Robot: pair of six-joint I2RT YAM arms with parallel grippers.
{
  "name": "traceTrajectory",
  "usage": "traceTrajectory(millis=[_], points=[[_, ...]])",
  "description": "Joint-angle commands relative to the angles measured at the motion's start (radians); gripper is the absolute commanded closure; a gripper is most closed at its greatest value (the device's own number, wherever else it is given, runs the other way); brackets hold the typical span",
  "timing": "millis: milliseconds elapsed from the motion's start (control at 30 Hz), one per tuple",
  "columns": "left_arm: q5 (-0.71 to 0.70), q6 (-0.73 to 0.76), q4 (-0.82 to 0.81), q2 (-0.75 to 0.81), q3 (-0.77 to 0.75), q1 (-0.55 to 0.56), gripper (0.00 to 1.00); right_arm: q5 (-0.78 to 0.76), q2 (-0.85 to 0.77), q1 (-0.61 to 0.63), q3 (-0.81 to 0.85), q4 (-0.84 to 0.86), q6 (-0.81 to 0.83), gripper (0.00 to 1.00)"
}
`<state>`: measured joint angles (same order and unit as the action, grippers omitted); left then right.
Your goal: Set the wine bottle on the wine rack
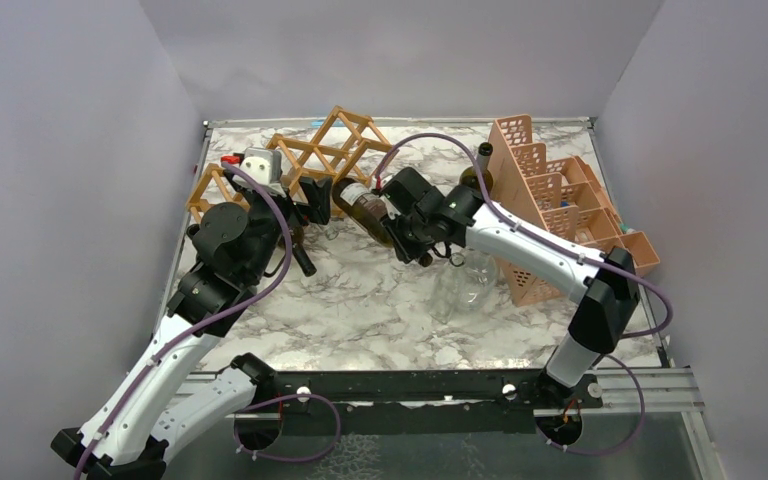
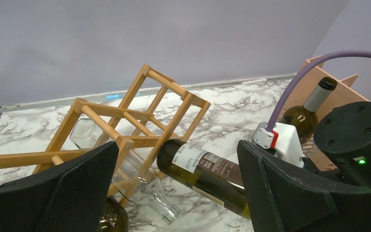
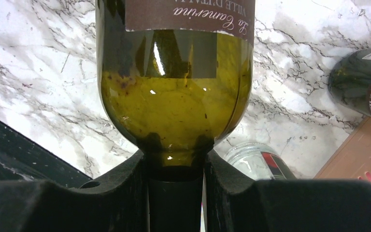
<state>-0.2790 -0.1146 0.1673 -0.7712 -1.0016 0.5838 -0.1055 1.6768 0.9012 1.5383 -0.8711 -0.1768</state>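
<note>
Your right claw (image 3: 175, 166) is pinching the green wine bottle (image 2: 200, 171) by its neck, holding it slanted over the marbled tabletop (image 1: 360, 305) with its base just beside the foot of the wooden wine rack (image 2: 140, 116), while your left claw (image 2: 178, 151) stands spread wide close by.

Green labelled wine bottle (image 2: 200, 169) tilted, base beside light wooden lattice wine rack (image 2: 104, 124).

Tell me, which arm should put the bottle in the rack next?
Right, probably. The right gripper is shut on the neck of the bottle, whose base points toward the rack. The left gripper is open beside the rack and holds nothing.
</note>
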Motion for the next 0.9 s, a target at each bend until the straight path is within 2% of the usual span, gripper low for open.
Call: traceTrajectory(millis=[0,467,867], points=[[-0.024,0.017,0.003,0.007,0.001,-0.001,0.01,-0.037,0.028,-0.001,0.079,0.068,0.033,0.99],[-0.018,0.031,0.015,0.002,-0.021,-0.001,0.01,-0.034,0.141,0.000,0.117,0.117,0.040,0.99],[-0.006,0.028,0.035,-0.018,-0.048,0.000,0.01,-0.070,0.229,-0.001,0.111,0.289,-0.044,0.99]])
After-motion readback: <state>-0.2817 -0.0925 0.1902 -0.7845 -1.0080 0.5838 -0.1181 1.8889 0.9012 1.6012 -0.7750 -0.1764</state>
